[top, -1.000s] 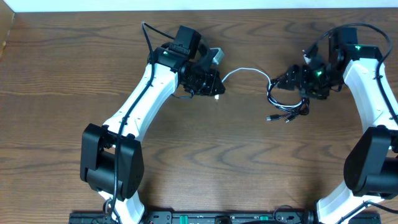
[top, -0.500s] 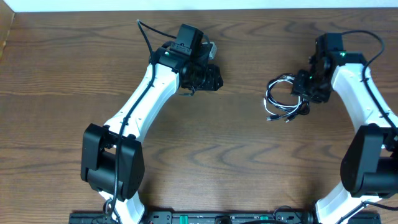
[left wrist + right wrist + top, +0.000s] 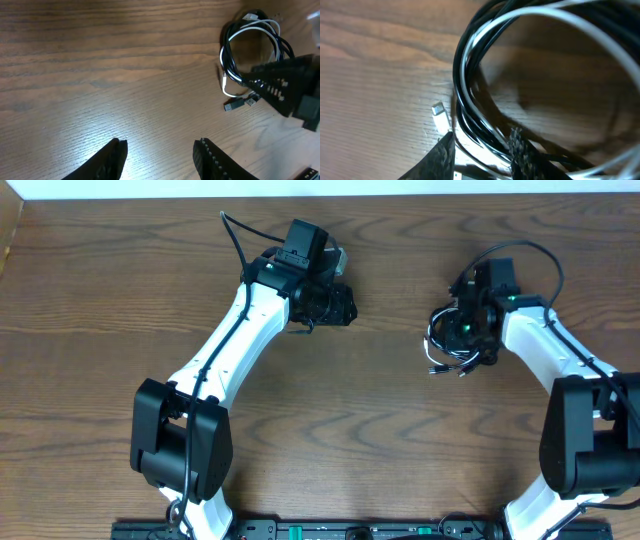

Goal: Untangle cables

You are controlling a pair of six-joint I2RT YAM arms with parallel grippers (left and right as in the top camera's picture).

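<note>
So here's what worries me. The cables [image 3: 436, 340] are sitting in one mixed coil on the table [image 3: 100, 60], right of centre in the overhead. The right tool [image 3: 481, 155] is down right on top of them. In its wrist view the fingers straddle a few strands of the black cable [image 3: 465, 100] at the bottom of the frame. It's too close and blurry for me to tell whether it's actually pinching them or just parked around them.

The white cable [image 3: 492, 25] runs right alongside the black all the way round the loop. If that tool takes several strands and pulls, I'd guess the whole coil comes up as one lump, or the loops cinch tighter. The plug [image 3: 438, 109] lying just left of the fingers could also hook on a strand and drag.

The other problem is that the left tool [image 3: 160, 150] is partly open with nothing in it, well apart from the coil, up at the top centre of the overhead. Nothing is holding the other cable down, so any tug would probably just slide the whole bundle across the table.
</note>
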